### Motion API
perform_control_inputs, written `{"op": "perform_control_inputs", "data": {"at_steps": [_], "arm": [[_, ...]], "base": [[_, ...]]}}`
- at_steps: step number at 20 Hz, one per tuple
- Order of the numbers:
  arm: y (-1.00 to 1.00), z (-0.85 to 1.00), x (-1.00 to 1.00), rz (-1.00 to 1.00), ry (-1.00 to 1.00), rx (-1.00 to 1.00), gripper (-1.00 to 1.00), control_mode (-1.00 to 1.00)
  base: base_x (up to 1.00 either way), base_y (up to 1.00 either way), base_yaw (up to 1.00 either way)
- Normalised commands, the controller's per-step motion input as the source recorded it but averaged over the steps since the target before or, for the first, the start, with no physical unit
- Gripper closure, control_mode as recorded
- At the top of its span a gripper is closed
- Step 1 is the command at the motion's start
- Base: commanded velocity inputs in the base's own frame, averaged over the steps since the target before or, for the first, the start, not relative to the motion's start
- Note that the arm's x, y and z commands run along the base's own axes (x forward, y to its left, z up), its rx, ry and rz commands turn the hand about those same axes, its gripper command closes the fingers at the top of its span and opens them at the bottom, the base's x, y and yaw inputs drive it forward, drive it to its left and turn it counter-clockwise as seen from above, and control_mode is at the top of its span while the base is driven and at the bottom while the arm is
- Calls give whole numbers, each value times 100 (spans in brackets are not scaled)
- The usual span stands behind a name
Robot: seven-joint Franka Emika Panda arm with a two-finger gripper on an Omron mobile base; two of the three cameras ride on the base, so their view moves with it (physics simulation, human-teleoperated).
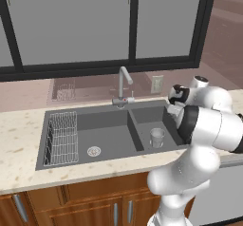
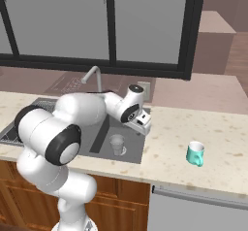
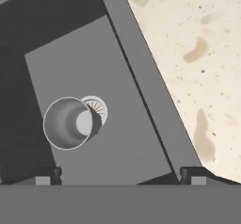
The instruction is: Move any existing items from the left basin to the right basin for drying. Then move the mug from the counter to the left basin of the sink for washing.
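The grey translucent glass (image 1: 157, 137) (image 2: 116, 144) (image 3: 70, 123) stands upright in the right basin (image 1: 146, 119) (image 3: 132, 138), beside its round drain (image 3: 97, 107). The left basin (image 1: 111, 130) holds only its wire rack (image 1: 61, 137) and drain (image 1: 94, 151). The teal mug (image 2: 195, 153) stands upright on the beige counter (image 2: 218, 128) to the right of the sink, handle toward the front. My gripper (image 2: 142, 120) (image 3: 121, 176) hangs open and empty above the right basin's right rim, up and to the right of the glass, well left of the mug.
A chrome gooseneck faucet (image 1: 124, 83) (image 2: 92, 76) rises behind the divider between the basins. A wall outlet (image 1: 157, 83) sits behind the sink under the dark-framed window. Speckled counter (image 3: 197, 53) stretches right of the sink rim, with open room around the mug.
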Motion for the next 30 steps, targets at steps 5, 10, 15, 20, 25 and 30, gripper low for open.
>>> {"op": "perform_control_inputs", "data": {"at_steps": [5, 10, 15, 20, 25, 30], "arm": [[-26, 10, -40, 6, 0, -3, -100, -100], [-26, 17, -41, 6, 0, -4, -100, -100], [-26, 17, -37, 6, 0, -5, -100, -100], [-25, 13, -34, 6, 0, -4, -100, -100], [-24, 13, -31, 7, 0, -3, -100, -100], [-24, 17, -27, 7, 0, -3, -100, -100]], "base": [[0, 0, 0], [0, 0, 0], [0, 0, 0], [0, 0, 0], [0, 0, 0], [0, 0, 0]]}}
